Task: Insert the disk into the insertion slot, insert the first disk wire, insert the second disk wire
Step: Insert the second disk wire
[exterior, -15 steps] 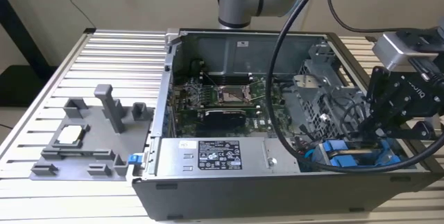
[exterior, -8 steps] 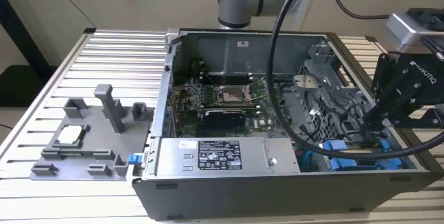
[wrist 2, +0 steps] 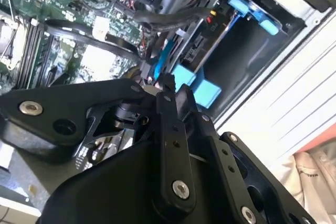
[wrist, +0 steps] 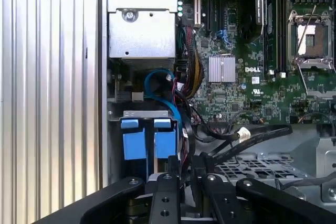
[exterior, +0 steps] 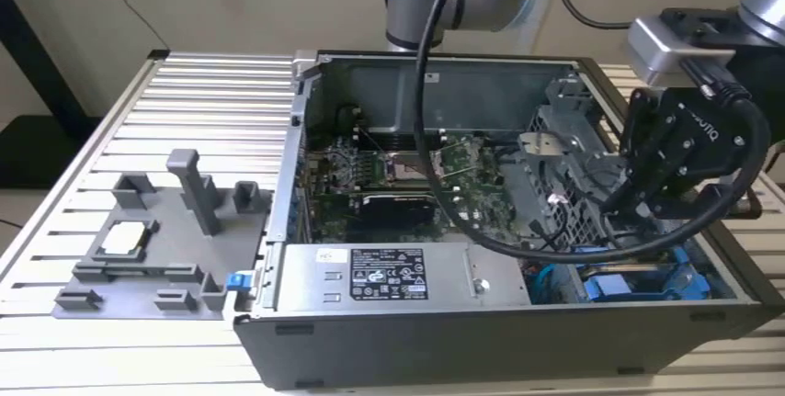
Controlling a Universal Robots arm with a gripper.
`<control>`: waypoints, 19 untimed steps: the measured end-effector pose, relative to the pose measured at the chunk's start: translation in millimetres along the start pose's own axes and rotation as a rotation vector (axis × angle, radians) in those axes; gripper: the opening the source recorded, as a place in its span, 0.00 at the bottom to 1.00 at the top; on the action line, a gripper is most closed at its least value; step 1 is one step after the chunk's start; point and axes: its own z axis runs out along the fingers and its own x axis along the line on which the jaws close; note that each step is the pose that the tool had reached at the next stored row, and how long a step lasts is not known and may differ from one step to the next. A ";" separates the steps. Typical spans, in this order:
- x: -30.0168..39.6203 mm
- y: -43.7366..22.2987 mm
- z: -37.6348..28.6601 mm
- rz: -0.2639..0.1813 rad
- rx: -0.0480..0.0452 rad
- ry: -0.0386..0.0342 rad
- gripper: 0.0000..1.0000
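Hovering jaws point(wrist: 185, 174), nearly together and empty, just above the disk point(wrist: 149, 140) seated in the insertion slot point(wrist: 118, 116).

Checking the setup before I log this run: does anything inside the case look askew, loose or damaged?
Nothing looks damaged. The gripper sits low beside the blue carrier at the drive cage, with black cables draped loosely across the cage.
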 end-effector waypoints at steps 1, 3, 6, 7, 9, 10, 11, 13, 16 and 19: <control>-1.5 1.0 1.5 -0.002 0.0034 -0.0004 0.24; -4.9 3.2 3.8 -0.006 0.0093 -0.0020 0.24; -10.4 5.8 2.6 -0.011 0.0091 -0.0011 0.24; -11.1 7.9 2.5 -0.011 0.0091 -0.0013 0.24; -12.2 13.9 3.4 -0.011 0.0188 -0.0017 0.24; -12.4 17.1 4.1 -0.012 0.0261 -0.0025 0.24; -12.7 19.1 5.0 -0.013 0.0338 -0.0031 0.24; -13.0 20.3 6.7 -0.019 0.0486 -0.0031 0.24; -13.7 21.3 9.3 -0.032 0.0681 -0.0029 0.24; -14.4 23.0 11.9 -0.046 0.0802 -0.0037 0.24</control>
